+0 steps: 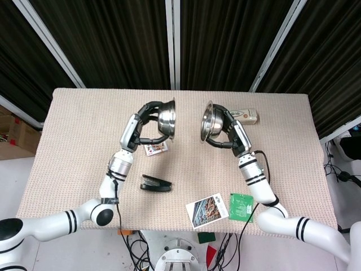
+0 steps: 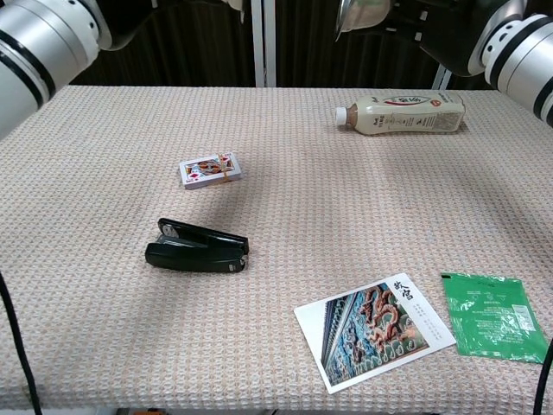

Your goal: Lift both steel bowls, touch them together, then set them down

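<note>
Both bowls were up over the worktop (image 1: pixel 67 169), tipped on edge with rims facing each other. My left hand (image 1: pixel 144 116) was grasping the left bowl (image 1: pixel 167 116), my right hand (image 1: pixel 228 129) the right bowl (image 1: pixel 209 122). Only a small sideways gap was left between them, not touching yet.

open gap between the two raised bowls, card deck (image 2: pixel 208 169) and stapler (image 2: pixel 197 248) below at 7 o'clock, bottle (image 2: pixel 401 113) at 2 o'clock

Stapler (image 2: pixel 197 248), cards (image 2: pixel 209 169), bottle (image 2: pixel 402 113), postcard (image 2: pixel 374 330), green packet (image 2: pixel 498 316) on table (image 2: pixel 104 328)
</note>
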You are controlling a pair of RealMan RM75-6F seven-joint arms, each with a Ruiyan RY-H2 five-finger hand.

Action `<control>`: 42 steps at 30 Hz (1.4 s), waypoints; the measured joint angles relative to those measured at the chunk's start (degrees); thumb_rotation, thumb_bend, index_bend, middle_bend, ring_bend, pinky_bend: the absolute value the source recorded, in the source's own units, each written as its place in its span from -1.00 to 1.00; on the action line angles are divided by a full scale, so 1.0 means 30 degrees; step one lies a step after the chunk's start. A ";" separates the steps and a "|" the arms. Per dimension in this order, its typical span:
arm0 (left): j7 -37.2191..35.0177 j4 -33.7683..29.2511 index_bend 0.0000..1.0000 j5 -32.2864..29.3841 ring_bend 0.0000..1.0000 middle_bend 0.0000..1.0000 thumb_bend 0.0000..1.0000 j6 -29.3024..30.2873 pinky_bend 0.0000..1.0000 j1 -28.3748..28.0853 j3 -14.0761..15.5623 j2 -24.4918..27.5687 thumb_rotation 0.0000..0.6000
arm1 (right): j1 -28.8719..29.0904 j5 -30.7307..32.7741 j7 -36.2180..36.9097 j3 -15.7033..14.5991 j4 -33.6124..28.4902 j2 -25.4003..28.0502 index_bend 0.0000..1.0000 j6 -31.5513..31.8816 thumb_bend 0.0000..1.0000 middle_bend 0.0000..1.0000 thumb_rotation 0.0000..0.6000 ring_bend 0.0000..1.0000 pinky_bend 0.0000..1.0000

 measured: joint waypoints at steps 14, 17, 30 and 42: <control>0.1006 0.1426 0.17 -0.0233 -0.12 0.20 -0.61 -0.0717 -0.16 -0.1846 -0.0301 -0.1529 1.00 | 0.1353 0.0111 0.0378 0.0522 0.0487 -0.1258 0.23 -0.0883 -0.52 -0.03 1.00 -0.08 -0.19; 0.0996 0.1606 0.17 -0.0245 -0.12 0.20 -0.61 -0.0883 -0.16 -0.2103 -0.0293 -0.1720 1.00 | 0.1700 0.0009 0.0399 0.0579 0.0637 -0.1579 0.23 -0.1021 -0.52 -0.03 1.00 -0.08 -0.19; 0.0039 0.2005 0.17 -0.0760 -0.12 0.20 -0.60 -0.0514 -0.16 -0.1583 -0.0515 -0.1394 1.00 | 0.1072 -0.0145 0.0522 0.0510 0.0199 -0.0910 0.24 -0.0262 -0.51 -0.03 1.00 -0.07 -0.18; -0.0299 0.2089 0.17 -0.0230 -0.12 0.20 -0.60 -0.0758 -0.16 -0.2178 -0.0381 -0.1632 1.00 | 0.1919 -0.0123 0.0159 0.0625 0.0636 -0.1763 0.24 -0.0632 -0.50 -0.03 1.00 -0.07 -0.18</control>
